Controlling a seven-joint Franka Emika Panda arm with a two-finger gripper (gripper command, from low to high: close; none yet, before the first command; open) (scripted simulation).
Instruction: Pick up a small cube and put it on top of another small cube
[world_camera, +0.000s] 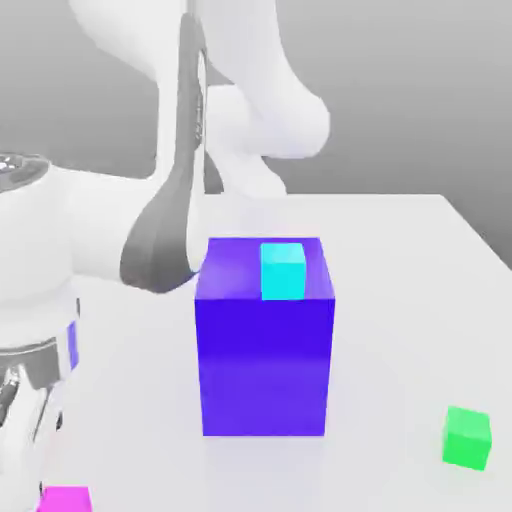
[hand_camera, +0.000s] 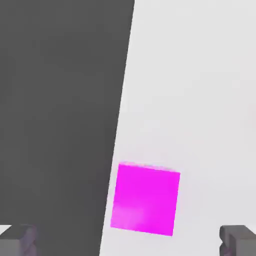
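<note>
Starting at the exterior view's left, my arm (world_camera: 60, 250) leans low over the near corner of the white table (world_camera: 400, 260), and just beneath it lies the small magenta cube (world_camera: 66, 499), right at the table's edge. In the hand view the same cube sits flat on the table, close to the drop-off, between my two fingertips (hand_camera: 240, 239) — they stand wide apart, touching nothing, so my claw (hand_camera: 131, 240) is open and empty.

Moving toward the middle, the big blue-violet block (world_camera: 264, 350) stands upright with a small cyan cube (world_camera: 282, 270) resting on its top face. Further to the exterior view's right, a small green cube (world_camera: 467, 437) sits alone on the table, well apart from everything else.

As I judge it, the task has barely begun — nothing is lifted, nothing newly stacked by me. What remains: come down around the magenta cube, close on it, carry it, and set it on another small cube.
</note>
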